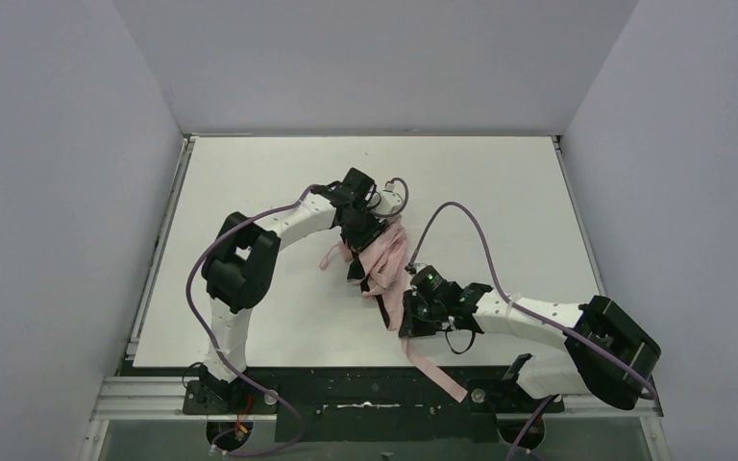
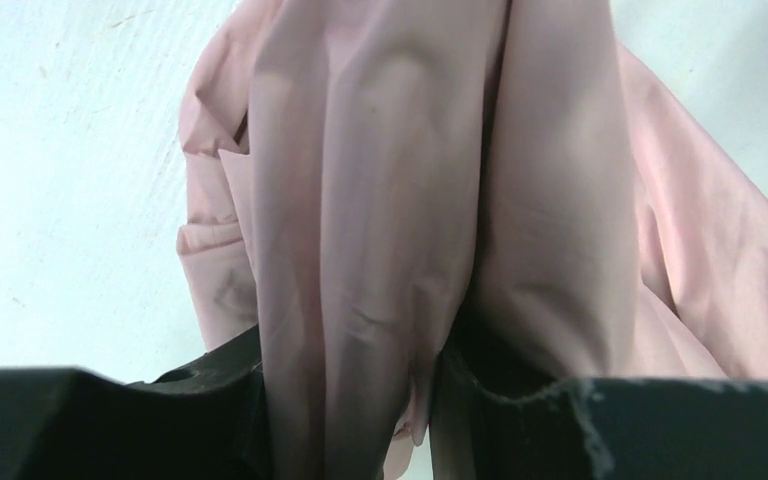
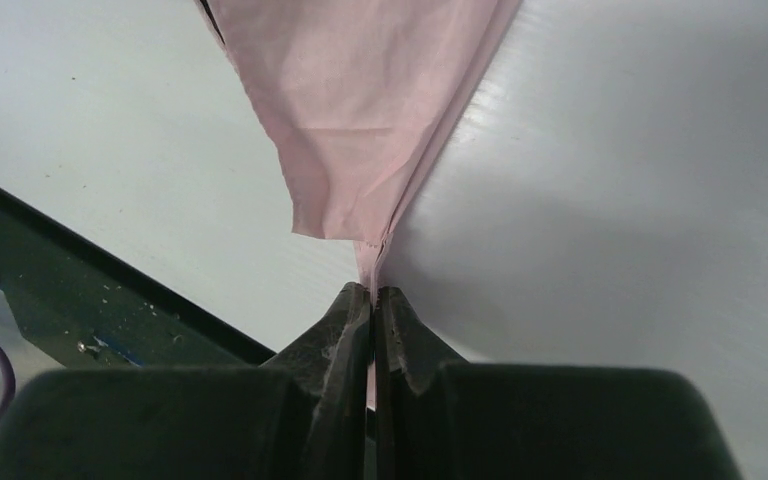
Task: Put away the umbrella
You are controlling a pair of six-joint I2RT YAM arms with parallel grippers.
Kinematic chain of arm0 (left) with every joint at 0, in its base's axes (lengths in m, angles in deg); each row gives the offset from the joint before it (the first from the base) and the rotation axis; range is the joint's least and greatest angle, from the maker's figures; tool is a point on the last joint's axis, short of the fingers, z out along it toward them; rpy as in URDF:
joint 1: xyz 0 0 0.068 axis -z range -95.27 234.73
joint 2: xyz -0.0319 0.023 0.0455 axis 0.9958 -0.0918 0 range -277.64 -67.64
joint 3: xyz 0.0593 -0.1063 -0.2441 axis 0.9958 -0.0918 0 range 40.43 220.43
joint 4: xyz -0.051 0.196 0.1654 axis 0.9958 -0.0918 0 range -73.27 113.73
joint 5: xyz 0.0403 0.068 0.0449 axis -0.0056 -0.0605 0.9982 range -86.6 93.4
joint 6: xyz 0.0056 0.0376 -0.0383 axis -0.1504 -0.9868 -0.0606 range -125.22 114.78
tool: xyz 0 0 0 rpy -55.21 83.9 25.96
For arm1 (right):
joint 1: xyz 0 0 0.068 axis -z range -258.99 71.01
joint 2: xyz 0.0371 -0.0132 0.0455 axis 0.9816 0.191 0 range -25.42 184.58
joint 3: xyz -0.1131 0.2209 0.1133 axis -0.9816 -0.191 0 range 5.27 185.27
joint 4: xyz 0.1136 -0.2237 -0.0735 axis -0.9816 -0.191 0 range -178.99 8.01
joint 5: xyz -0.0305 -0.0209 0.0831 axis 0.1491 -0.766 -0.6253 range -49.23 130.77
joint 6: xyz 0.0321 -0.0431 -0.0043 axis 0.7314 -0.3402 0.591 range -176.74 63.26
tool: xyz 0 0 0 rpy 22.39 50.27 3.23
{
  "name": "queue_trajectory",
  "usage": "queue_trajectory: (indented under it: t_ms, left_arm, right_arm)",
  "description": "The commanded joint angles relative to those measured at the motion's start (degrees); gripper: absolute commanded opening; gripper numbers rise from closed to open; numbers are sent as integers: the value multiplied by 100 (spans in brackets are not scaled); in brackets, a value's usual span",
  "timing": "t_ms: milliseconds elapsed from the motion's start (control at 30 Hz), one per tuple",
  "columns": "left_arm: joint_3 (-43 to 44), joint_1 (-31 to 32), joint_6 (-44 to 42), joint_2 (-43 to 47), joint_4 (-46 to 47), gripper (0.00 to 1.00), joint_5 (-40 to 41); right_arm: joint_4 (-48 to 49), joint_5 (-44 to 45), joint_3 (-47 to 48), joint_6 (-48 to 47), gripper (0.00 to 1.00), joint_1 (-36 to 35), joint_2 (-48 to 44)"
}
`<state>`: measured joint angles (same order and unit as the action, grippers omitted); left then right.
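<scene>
**Desk:** Where's the umbrella on your screen?

**Operator:** From my overhead feed, the umbrella [image 1: 384, 257] lies as a crumpled pale pink bundle near the middle of the white table [image 1: 250, 182]. It runs from about 12 o'clock down to 5 o'clock. I can see black parts showing at its 9 o'clock edge.

**Desk:** And your left arm?

**Operator:** My left gripper [image 1: 363, 230] sits at the bundle's 12 o'clock end. On its wrist feed, thick folds of pink fabric [image 2: 360, 200] fill the gap between the black fingers [image 2: 210, 400], so it's clamped on the umbrella with the jaws partly apart around the cloth.

**Desk:** Right arm?

**Operator:** My right gripper [image 1: 411, 315] is at the 5 o'clock end. On its wrist feed the jaws are pressed together, pinching a thin pink seam where a corner of the fabric [image 3: 350, 100] narrows.

**Desk:** Anything trailing?

**Operator:** A pink strap [image 1: 432, 363] runs from beside that gripper toward 5 o'clock, over the table's near edge and onto the black base plate [image 1: 346, 389].
</scene>
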<state>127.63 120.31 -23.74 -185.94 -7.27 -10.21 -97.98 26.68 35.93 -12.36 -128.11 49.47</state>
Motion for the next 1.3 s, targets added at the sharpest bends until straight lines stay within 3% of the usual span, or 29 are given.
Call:
queue_trajectory:
  t_ms: [0, 200, 500, 867, 1000, 1100, 1267]
  left_arm:
    - [260, -192, 75, -118, 223, 2, 925]
    - [-146, -115, 177, 52, 682, 0, 1281]
    - [-1035, 233, 115, 420, 1889, 0, 1982]
    - [-1616, 747, -476, 514, 2339, 0, 2206]
    - [-1825, 888, -792, 574, 2576, 0, 2274]
    - [-2033, 1009, -1110, 634, 2846, 0, 2218]
    - [-2507, 1241, -1667, 838, 3386, 0, 2080]
  right_arm:
    - [-188, -580, 80, 16, 0, -186, -40]
    - [-628, 358, -55, 329, 0, -183, -148]
    - [-756, 844, -60, 285, 1, -167, -350]
    - [-1469, 1287, 942, -957, 37, 303, -1105]
    - [-1744, 2366, 1276, -1096, 46, 529, -1812]
    - [-1384, 3296, 1365, -1277, 53, 682, -2296]
    - [-1229, 4043, 1968, -1772, 67, 1108, -2275]
